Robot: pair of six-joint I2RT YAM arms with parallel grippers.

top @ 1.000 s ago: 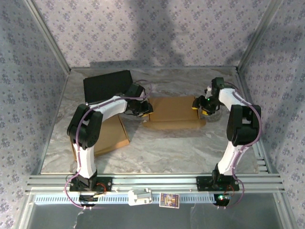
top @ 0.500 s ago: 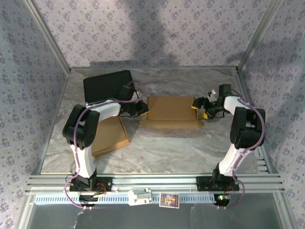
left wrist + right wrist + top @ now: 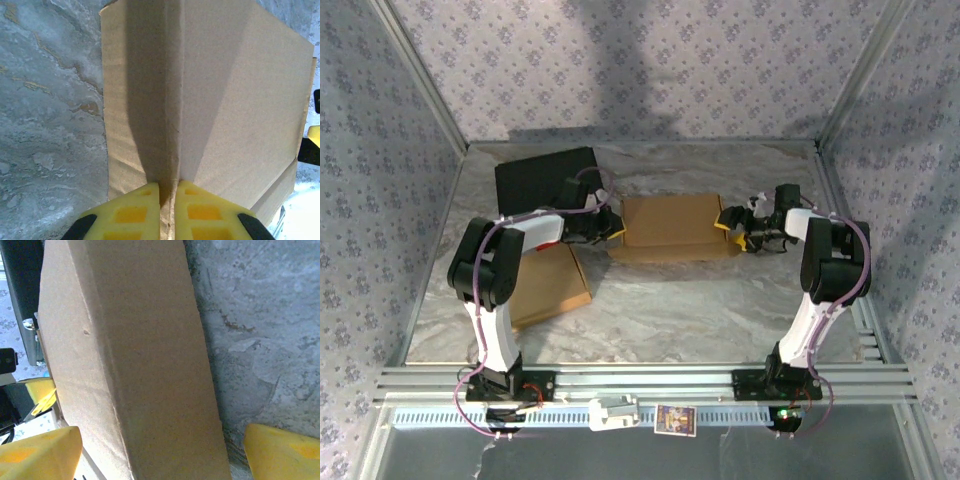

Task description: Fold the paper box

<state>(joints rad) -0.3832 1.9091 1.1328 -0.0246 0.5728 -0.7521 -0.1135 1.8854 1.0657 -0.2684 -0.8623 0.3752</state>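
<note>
The marbled bench (image 3: 650,310) carries the paper box (image 3: 675,228), a flattish brown carton lying between the two hands with one panel raised along a crease. Behind the box to its left lies a black case (image 3: 545,178). Nearer, also to its left, is a flat cardboard sheet (image 3: 555,285). At the box's left end the left hand (image 3: 167,187) pinches the creased edge (fingers nearly meeting). At its right end the right hand (image 3: 732,230) is spread wide, a finger either side.
</note>
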